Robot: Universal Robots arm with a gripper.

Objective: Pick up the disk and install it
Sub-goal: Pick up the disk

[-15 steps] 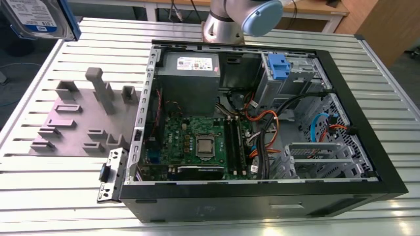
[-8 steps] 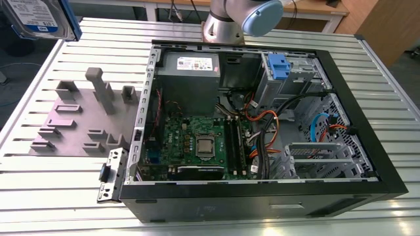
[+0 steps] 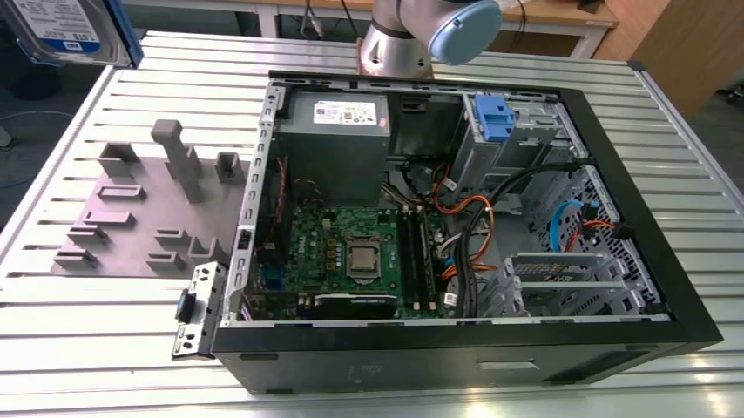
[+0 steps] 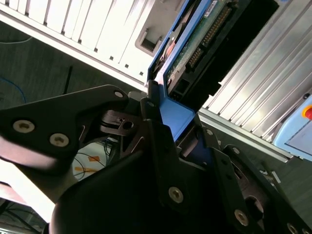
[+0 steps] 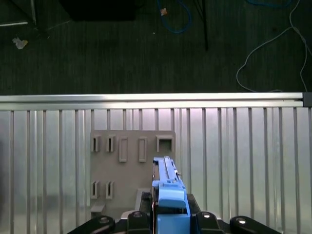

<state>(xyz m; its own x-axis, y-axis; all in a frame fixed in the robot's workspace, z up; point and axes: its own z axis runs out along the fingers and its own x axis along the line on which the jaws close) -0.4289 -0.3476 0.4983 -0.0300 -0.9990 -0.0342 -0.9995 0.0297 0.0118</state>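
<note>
the gripper (image 4: pixel 178 126) grasps the disk (image 5: pixel 168 192) by its blue bracket, so bumping the case (image 3: pixel 465 347) may twist it loose.

Slatted table (image 3: pixel 93 335): computer case (image 3: pixel 465 359), grey fixture (image 3: pixel 131 219)

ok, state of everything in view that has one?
computer case: on its side on the table, side panel off, inside exposed.
disk: in the air, held by its blue bracket, not in the computer case.
gripper: shut on the disk.
power supply: mounted in the computer case.
fixture plate: flat on the table, beside the computer case.
</note>
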